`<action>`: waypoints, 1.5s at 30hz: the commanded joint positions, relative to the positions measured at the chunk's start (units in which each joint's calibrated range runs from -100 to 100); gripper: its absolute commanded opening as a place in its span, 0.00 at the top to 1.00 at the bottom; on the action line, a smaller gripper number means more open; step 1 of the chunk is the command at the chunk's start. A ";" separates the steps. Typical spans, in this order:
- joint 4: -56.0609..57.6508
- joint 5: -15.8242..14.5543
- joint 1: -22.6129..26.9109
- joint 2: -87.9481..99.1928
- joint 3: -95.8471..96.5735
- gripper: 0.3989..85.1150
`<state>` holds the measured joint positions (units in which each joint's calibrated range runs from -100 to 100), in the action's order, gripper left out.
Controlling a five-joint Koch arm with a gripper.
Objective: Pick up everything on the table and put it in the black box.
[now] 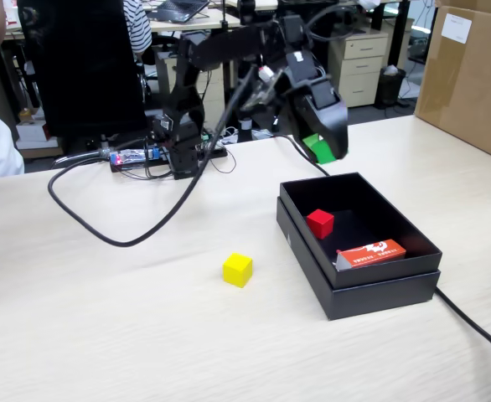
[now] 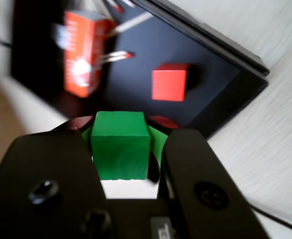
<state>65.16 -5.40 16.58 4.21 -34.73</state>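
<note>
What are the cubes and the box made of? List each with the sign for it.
Green cube, red cube, yellow cube: probably painted wood or plastic; flat solid colour, crisp edges, little shine.
Box: looks like matte black cardboard; thin straight walls, stepped base, no gloss.
Table: light wood-grain surface, possibly laminate.

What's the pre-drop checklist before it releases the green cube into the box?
1. Grip: gripper shut on the green cube: ok.
2. Cube over the black box opening: cannot tell; the fixed view puts it near the far rim.
3. Floor free beside red cube and orange packet: ok.
4. Yellow cube on the table, out of the path: ok.
5. Cable away from box: no, it runs right up to it.
</note>
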 commanded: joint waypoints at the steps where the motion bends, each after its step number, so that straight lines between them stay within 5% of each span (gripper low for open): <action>1: -0.06 -1.17 0.54 -5.64 -5.97 0.99; 7: 0.37 -2.00 0.39 -17.80 -9.51 0.99; 10: 1.32 -2.15 0.39 -19.30 -9.51 0.81; 18: 2.79 -2.30 0.10 -21.02 -9.06 0.66; 21: 2.79 -2.25 -0.20 -20.44 -8.97 0.53; 29: 2.79 -1.32 -2.78 -7.59 -8.88 0.51; 33: 2.79 1.95 -7.33 3.77 -9.42 0.51; 45: 2.79 6.30 -15.43 2.39 2.55 0.44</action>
<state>67.94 0.12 1.78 4.98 -30.81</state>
